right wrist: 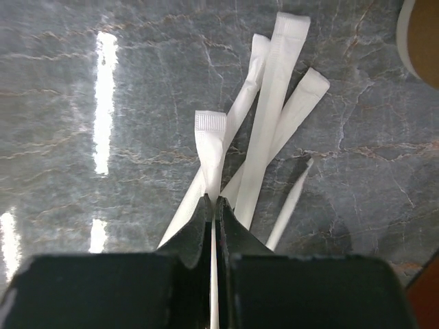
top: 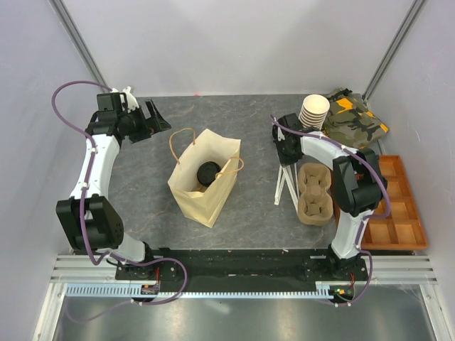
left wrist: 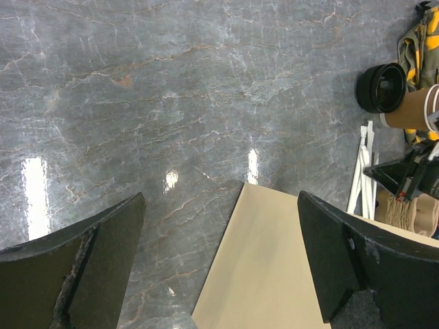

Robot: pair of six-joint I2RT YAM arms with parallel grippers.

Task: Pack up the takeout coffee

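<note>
My right jaws pinch a straw (right wrist: pixel 212 154); my left jaws gape near the bag (top: pixel 194 201) holding the coffee (top: pixel 207 172).

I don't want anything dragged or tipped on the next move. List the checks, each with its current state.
1. Takeout coffee inside the paper bag: ok.
2. Bag upright, mouth open: ok.
3. Right gripper shut on a wrapped straw: ok.
4. Loose straws free of the held one: not ok, they overlap it.
5. Left gripper open, off to the bag's side: ok.
6. Coffee lid fully seated: cannot tell.
</note>
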